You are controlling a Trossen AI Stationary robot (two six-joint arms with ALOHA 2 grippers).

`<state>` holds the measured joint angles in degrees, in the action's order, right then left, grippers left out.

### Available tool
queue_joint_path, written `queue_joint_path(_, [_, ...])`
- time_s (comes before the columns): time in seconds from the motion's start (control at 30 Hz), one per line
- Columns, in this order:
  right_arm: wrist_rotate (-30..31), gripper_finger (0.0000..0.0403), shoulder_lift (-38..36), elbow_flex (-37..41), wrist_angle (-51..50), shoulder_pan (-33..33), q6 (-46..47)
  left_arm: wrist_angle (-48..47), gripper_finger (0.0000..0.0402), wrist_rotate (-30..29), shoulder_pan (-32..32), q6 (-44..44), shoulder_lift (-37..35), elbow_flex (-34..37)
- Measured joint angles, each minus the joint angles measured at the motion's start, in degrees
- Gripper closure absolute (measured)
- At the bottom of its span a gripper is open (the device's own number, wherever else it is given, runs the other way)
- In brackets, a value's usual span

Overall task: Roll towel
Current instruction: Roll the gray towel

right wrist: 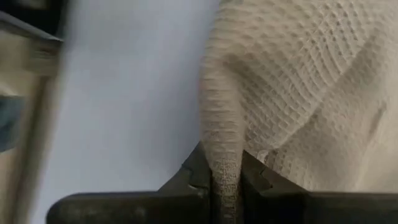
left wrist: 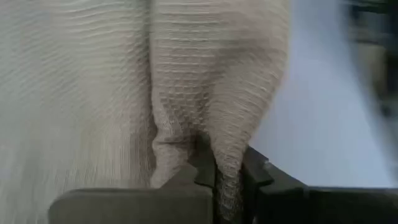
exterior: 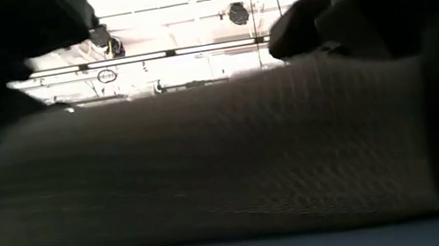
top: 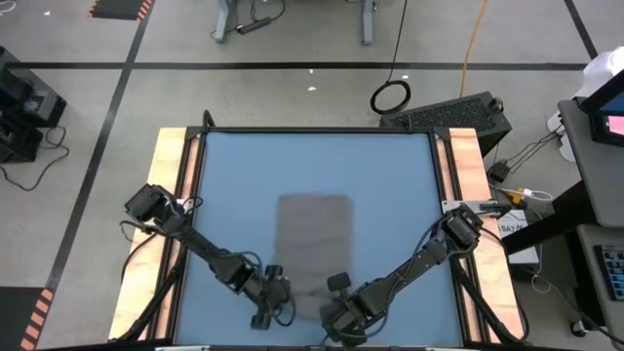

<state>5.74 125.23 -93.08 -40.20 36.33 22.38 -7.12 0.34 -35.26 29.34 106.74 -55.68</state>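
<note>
1. Item, the towel (top: 313, 234): a grey waffle-weave cloth, lying flat near the centre of the blue table (top: 234, 175), its long side running from 12 to 6 o'clock in the high view. Its 6 o'clock edge is sitting between the two grippers; the 12 o'clock edge is lying free and flat.

2. Item, the left gripper (top: 274, 292): working at the towel's 7 o'clock corner. In its own wrist view the jaws are pinching a raised fold of the weave between the fingers (left wrist: 205, 171), closed narrowly on the cloth.

3. Item, the right gripper (top: 336, 295): working at the towel's 5 o'clock corner. Its fingers (right wrist: 255, 177) are likewise clamping a ridge of cloth, drawn nearly together.

4. Step in hand, as judged: both arms are holding the near edge and moving the towel to lay it flat, before any rolling. The low view is showing that edge standing up as a broad band across the picture, so it is probably being lifted just clear of the table.

5. Next move, as judged: it is calling for the right gripper to let go and the towel to be laid flat before rolling, so the first turn is laying straight. Uneven travel is likely to skew the roll; a slipping corner is likely to leave it loose.

6. Containers: none is showing on the table; nothing is being held in any vessel.
</note>
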Motion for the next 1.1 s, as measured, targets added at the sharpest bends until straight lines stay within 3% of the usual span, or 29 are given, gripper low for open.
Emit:
queue_joint_path(0.1, [-2.08,0.0385,0.00,-0.11,1.52,0.66,-3.48,2.90,0.0369,5.13,-1.26,3.60,-1.37,0.33])
queue_joint_path(0.2, [-1.23,0.0384,-0.07,-0.11,1.13,1.53,-5.19,6.55,0.0346,6.26,-1.69,4.86,-2.30,0.29])
queue_joint_path(0.33, [1.53,0.0367,-0.70,-0.09,-0.04,1.64,-2.90,6.17,0.0347,6.68,-1.23,4.95,-2.37,0.93])
queue_joint_path(0.53, [2.78,0.0308,-4.71,-0.09,-2.20,1.66,1.40,6.10,0.0371,7.63,-0.52,8.69,-2.45,2.37])
queue_joint_path(0.77, [5.04,0.0236,-8.94,-0.04,-3.57,1.40,-2.54,5.98,0.0370,10.07,1.31,9.36,-2.47,2.38])
queue_joint_path(1.1, [18.84,0.0201,-8.38,-0.02,1.28,11.27,2.06,6.52,0.0369,13.14,4.20,12.25,-2.47,2.42])
